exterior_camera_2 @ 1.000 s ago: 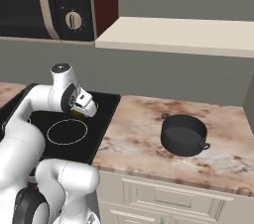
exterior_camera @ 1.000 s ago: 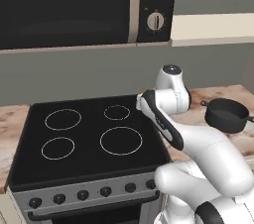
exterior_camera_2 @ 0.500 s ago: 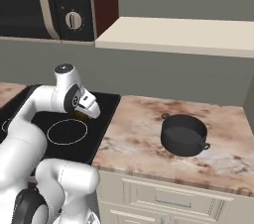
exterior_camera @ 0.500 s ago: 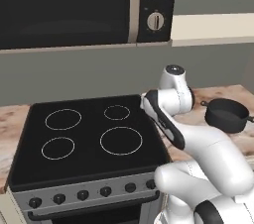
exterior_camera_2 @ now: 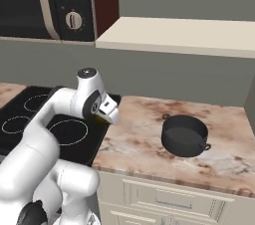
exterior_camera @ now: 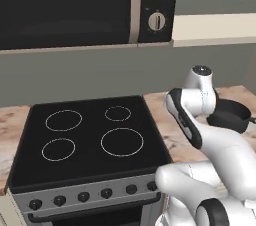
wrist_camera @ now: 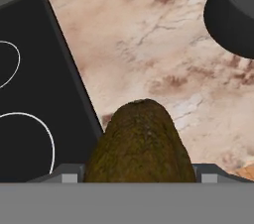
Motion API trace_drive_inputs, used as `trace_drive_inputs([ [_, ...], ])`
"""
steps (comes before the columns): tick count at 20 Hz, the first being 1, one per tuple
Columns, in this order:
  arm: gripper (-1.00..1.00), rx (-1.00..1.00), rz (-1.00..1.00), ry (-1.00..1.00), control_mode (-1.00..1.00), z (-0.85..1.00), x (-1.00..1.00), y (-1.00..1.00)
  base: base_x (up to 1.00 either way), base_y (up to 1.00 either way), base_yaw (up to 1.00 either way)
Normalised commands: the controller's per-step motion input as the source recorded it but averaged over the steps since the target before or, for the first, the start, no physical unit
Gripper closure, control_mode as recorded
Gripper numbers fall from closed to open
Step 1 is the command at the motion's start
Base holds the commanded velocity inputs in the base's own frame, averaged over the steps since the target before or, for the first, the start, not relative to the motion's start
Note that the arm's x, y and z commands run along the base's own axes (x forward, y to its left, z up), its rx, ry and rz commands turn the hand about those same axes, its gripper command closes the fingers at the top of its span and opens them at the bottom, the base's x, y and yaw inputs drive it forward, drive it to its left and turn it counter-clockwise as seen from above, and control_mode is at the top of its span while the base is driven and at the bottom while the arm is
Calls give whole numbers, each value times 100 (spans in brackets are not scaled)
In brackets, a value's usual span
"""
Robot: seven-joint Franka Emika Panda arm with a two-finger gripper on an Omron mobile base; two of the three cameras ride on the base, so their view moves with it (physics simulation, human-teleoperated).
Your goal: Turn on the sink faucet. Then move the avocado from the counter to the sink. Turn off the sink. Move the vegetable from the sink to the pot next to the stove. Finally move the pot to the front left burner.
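Gripper (wrist_camera: 134,177) clamps the small brownish-olive avocado (wrist_camera: 140,143) above the marbled counter (wrist_camera: 149,44) beside the black stove (wrist_camera: 30,94). Early release risks missing the round dark grey pot (exterior_camera_2: 184,135).

- Avocado (wrist_camera: 141,143): dark brownish-olive, speckled.
- Tabletop (exterior_camera_2: 144,129): pinkish-brown and cream marbling.
- Pot (exterior_camera_2: 184,135): dark grey.
- Stove (exterior_camera: 90,137): black with thin white rings.

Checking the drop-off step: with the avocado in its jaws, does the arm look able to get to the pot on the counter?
Probably yes. The gripper holds the avocado over the counter beside the stove; bare stone lies between it and the open pot.
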Motion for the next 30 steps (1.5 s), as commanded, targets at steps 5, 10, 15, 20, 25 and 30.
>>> trace_drive_inputs([
  [5, 100, 0, -13, 0, -100, 0, -15, -69, 0, 0, 0],
  [10, 100, 0, -11, 0, -100, 1, -1, -86, 0, 0, 0],
  [15, 100, 0, -10, 2, -100, 8, 2, -92, 0, 0, 0],
  [20, 100, 0, -8, 4, -100, 0, 16, -82, 0, 0, 0],
  [25, 100, 0, -6, 6, -100, 0, 23, -74, 0, 0, 0],
  [30, 100, 0, -6, 8, -100, 0, 24, -55, 0, 0, 0],
])
